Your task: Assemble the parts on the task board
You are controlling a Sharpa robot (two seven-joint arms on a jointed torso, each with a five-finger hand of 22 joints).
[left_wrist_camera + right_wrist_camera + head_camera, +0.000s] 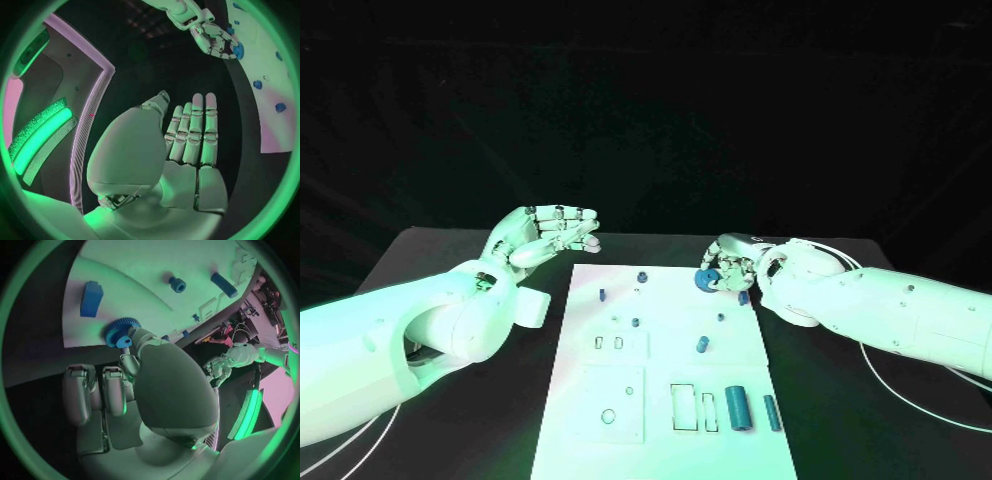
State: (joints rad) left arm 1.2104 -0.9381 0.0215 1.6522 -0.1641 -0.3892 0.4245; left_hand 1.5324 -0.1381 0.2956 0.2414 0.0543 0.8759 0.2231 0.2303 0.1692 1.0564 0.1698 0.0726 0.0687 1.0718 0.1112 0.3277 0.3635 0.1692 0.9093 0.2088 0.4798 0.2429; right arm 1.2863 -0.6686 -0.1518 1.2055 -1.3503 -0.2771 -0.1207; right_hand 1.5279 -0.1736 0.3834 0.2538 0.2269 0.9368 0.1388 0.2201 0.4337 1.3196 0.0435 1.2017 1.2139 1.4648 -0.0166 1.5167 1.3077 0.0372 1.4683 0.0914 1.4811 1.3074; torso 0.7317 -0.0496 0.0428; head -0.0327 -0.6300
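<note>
Over the black table point(459, 260), held a blue gear point(708, 279) pinched in the right hand's point(740, 268) fingertips above the task board's point(668, 300) far edge, left hand point(545, 235) empty, fingers loosely apart beside the board; judged early, several parts point(737, 408) lying loose, unassembled.

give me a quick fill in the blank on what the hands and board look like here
1. The blue gear is held by the ____ hand.
2. The left hand holds ____.
3. The gear is at the board's ____ edge, the one away from the robot.
4. The left hand hovers beside the board, over the ____ table.

Missing words: right; nothing; far; black
</note>
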